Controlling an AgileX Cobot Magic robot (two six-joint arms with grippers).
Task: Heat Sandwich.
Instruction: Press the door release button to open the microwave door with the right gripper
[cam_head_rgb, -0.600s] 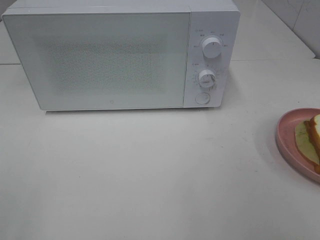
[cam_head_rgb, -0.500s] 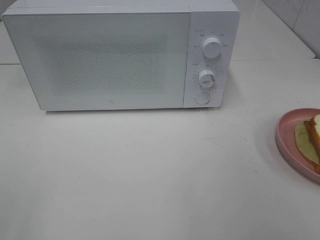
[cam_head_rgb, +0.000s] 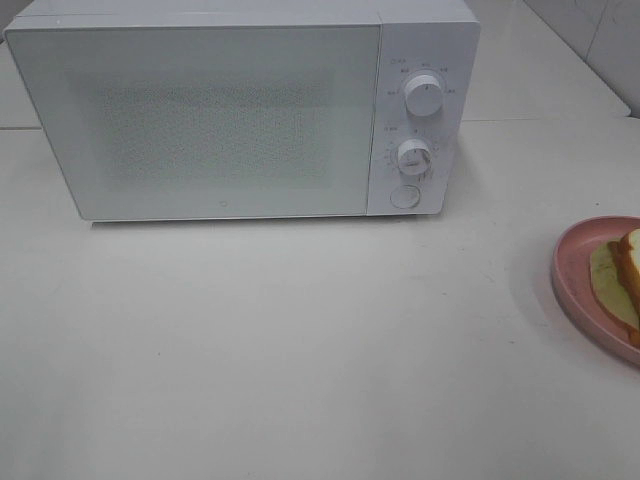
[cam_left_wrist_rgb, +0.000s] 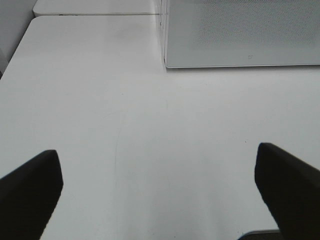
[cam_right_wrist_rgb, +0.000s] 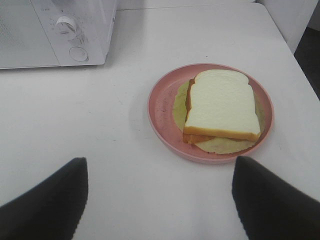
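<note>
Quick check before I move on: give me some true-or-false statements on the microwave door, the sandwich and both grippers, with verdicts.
The microwave door is shut. True.
The sandwich lies on the pink plate. True.
The right gripper is shut on the sandwich. False: it is open, empty and short of the plate.
The left gripper is open above bare table. True.
The plate stands left of the microwave. False: in the high view it stands to the microwave's right.
</note>
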